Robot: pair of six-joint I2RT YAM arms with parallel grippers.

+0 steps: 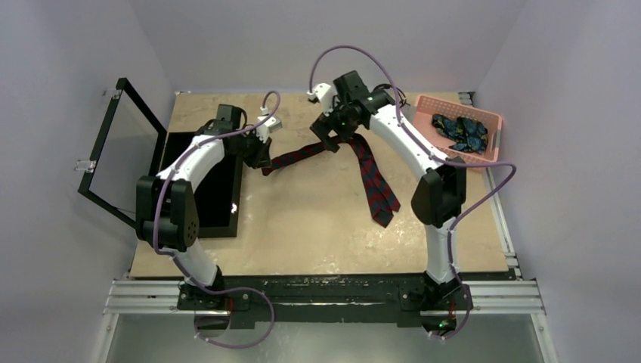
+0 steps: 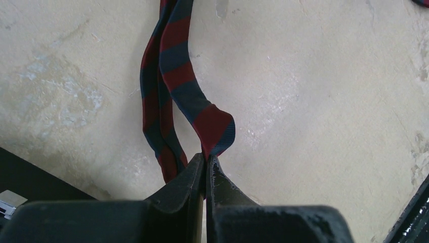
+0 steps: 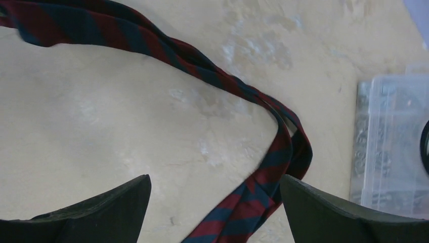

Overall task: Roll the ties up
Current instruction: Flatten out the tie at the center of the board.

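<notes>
A maroon tie with navy stripes (image 1: 374, 178) lies bent on the beige table (image 1: 302, 227). Its wide end points toward the near right. Its narrow part runs left to my left gripper (image 1: 263, 162). In the left wrist view that gripper (image 2: 207, 158) is shut on the tie's narrow end (image 2: 215, 126), which folds back beside the strip. My right gripper (image 1: 332, 141) hovers over the tie's bend. Seen from the right wrist, it (image 3: 215, 183) stands open and the tie (image 3: 263, 177) passes between the fingers, close to the right one. Dark blue and teal ties (image 1: 462, 133) lie in a pink basket (image 1: 453, 100).
A black case (image 1: 200, 185) with its framed lid (image 1: 113, 151) open stands at the table's left edge. The pink basket sits at the back right corner. A clear plastic piece (image 3: 389, 142) shows at the right of the right wrist view.
</notes>
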